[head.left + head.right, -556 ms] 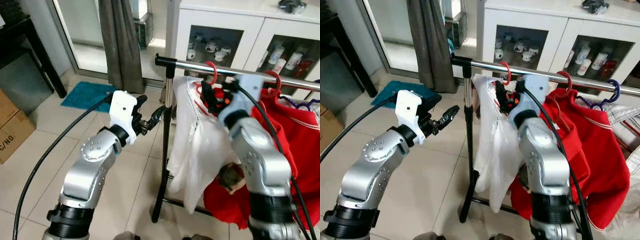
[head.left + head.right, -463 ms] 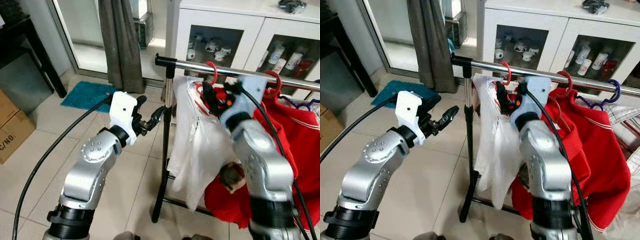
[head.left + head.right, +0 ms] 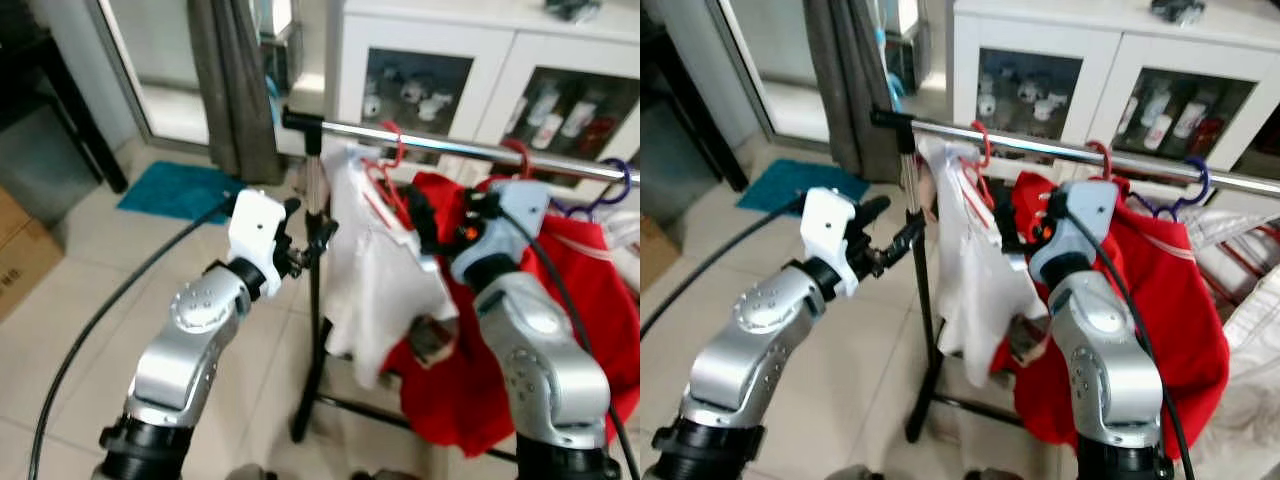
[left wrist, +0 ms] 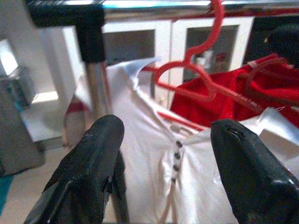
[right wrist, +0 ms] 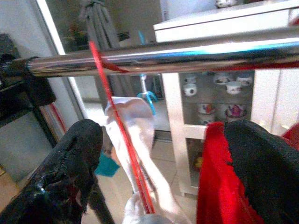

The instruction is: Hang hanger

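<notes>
A red hanger (image 3: pixel 392 170) carrying a white shirt (image 3: pixel 368 262) hangs by its hook on the chrome rail (image 3: pixel 450 148) of a clothes rack, near the rail's left end. My right gripper (image 3: pixel 440 215) is open just below the rail, beside the shirt's collar. In the right wrist view, the hanger's red wire (image 5: pixel 117 130) runs between its spread fingers (image 5: pixel 70 172) without being pinched. My left gripper (image 3: pixel 310 232) is open by the rack's upright post (image 3: pixel 312 330), facing the shirt (image 4: pixel 154 154) and hanger (image 4: pixel 196 79); nothing is between its fingers (image 4: pixel 88 163).
A red garment (image 3: pixel 560 300) on another red hanger and a purple hanger (image 3: pixel 618 185) hang further right on the rail. Behind stands a white glass-door cabinet (image 3: pixel 500 45) of cups. A grey curtain (image 3: pixel 230 90), teal mat (image 3: pixel 175 190) and cardboard box (image 3: pixel 20 270) lie left.
The camera has shifted and the picture is blurred. My right gripper has moved away from the hanger's hook. The left gripper has come closer to the rack's post.
</notes>
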